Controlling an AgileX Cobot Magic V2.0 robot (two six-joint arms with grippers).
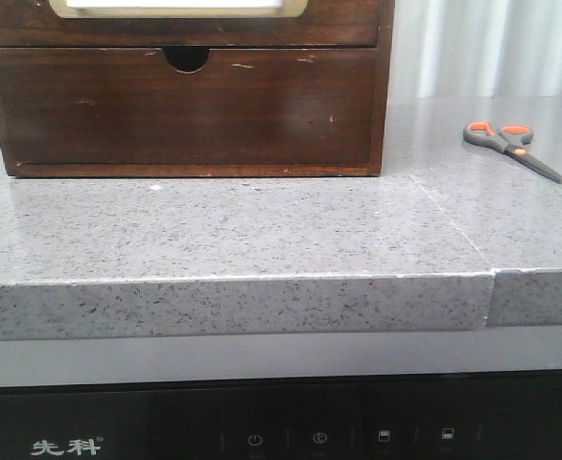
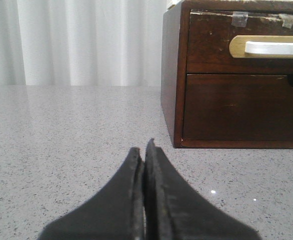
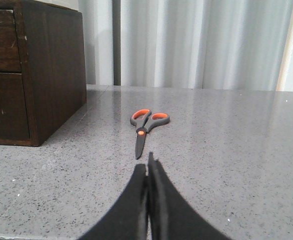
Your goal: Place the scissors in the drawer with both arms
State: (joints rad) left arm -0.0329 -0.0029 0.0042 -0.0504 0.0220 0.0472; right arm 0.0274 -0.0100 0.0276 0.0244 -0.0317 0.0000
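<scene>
right gripper (image 3: 147, 172) pressed closed, empty | scissors (image 3: 145, 126) just ahead, right of cabinet (image 1: 185, 105) | should widen before descending over handles | left gripper (image 2: 143, 160) closed

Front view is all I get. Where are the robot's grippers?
Observer: Out of your view. The left gripper sits shut, facing the dark brown wooden cabinet.
Operator: And the right one?
Observer: The right gripper is shut too, low over the grey speckled countertop.
Operator: Is it near the small grey scissors with orange loops?
Observer: It points straight at the scissors, blade tips toward it, not touching.
</scene>
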